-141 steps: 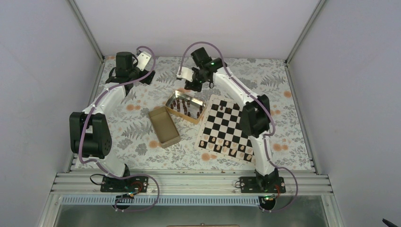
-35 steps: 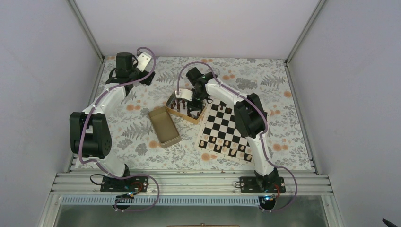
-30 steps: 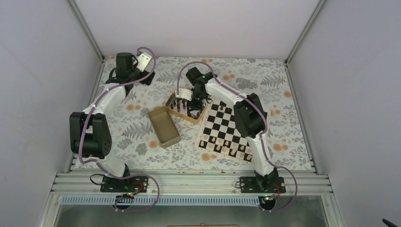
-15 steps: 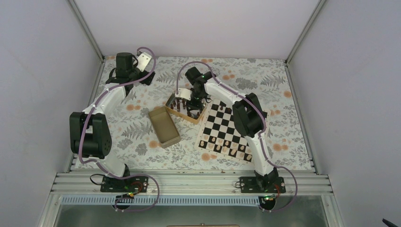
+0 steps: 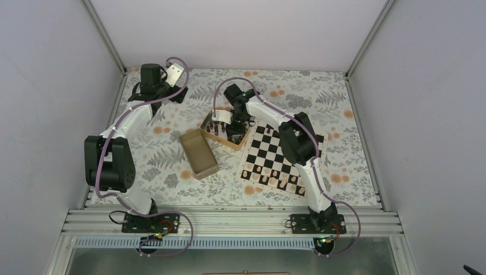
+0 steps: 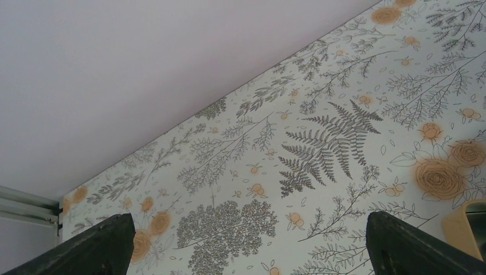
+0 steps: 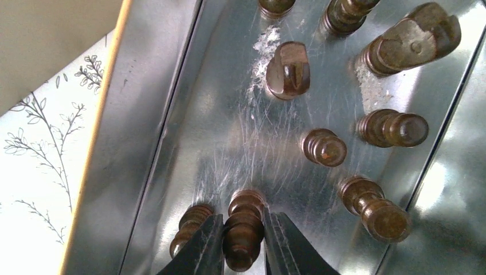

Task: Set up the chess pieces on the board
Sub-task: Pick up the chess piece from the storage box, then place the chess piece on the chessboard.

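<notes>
Several dark brown chess pieces stand in a silver-lined golden tin, just left of the board. My right gripper reaches down into the tin, shut on one upright dark piece. Both fingers press its sides, and another piece stands right against the left finger. From above, the right gripper is at the tin's end nearest the board. My left gripper hangs open over bare floral cloth at the far left, holding nothing.
An empty golden tin lies left of the board. Pale wooden pieces fill the board's near rows. The tin's metal walls close in on both sides of the right gripper. The enclosure's back wall is near the left gripper.
The right gripper has sunk a little deeper into the tin and its jaws have closed onto a dark piece. The left arm has not moved.
</notes>
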Controlling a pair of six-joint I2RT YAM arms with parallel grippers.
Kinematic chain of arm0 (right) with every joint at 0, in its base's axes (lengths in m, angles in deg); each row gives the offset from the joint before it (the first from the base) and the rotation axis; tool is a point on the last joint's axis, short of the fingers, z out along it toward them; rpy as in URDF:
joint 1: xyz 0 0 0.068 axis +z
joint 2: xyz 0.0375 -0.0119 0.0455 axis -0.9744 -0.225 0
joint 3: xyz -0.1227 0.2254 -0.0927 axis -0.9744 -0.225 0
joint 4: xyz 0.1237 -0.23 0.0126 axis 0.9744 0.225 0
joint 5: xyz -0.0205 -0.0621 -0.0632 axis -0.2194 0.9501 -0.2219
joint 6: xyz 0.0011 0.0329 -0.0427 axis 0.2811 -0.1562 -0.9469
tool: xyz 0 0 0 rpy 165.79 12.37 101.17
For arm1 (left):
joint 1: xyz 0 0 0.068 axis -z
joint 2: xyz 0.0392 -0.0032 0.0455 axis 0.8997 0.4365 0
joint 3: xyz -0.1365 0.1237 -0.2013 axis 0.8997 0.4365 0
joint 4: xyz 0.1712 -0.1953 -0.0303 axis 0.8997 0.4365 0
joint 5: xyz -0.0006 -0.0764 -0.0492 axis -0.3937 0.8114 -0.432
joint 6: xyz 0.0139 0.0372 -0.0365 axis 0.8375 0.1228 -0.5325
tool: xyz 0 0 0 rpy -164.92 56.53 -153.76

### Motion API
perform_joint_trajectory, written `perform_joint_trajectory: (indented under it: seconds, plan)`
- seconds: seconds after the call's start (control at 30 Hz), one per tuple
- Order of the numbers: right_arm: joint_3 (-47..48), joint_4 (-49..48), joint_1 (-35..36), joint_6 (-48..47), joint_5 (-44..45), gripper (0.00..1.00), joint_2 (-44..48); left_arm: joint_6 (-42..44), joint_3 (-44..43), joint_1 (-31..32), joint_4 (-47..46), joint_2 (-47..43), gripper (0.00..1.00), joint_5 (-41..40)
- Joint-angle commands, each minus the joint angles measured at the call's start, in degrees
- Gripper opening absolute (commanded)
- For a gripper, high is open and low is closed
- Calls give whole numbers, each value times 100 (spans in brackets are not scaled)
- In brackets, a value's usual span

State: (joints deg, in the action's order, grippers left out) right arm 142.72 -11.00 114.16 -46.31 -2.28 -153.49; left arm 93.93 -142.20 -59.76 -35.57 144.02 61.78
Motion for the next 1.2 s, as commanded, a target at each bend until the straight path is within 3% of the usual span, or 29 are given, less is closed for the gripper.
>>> perform_joint_trajectory:
  seconds: [0.0,0.53,0.97,1.17]
  plan:
    - [144,-35,71,-18,-90,18,3,36,42,-5,-177,-96,100,-19]
    - [245,12,-301,134,491,13,1030,1,0,-5,-133,-200,100,26]
    - [-204,-175,-1734,215,426,14,1539,-26,-31,-1,-113,-220,100,70]
    - [-942,-484,-2027,149,510,14,1605,-34,-36,8,-104,-197,100,96]
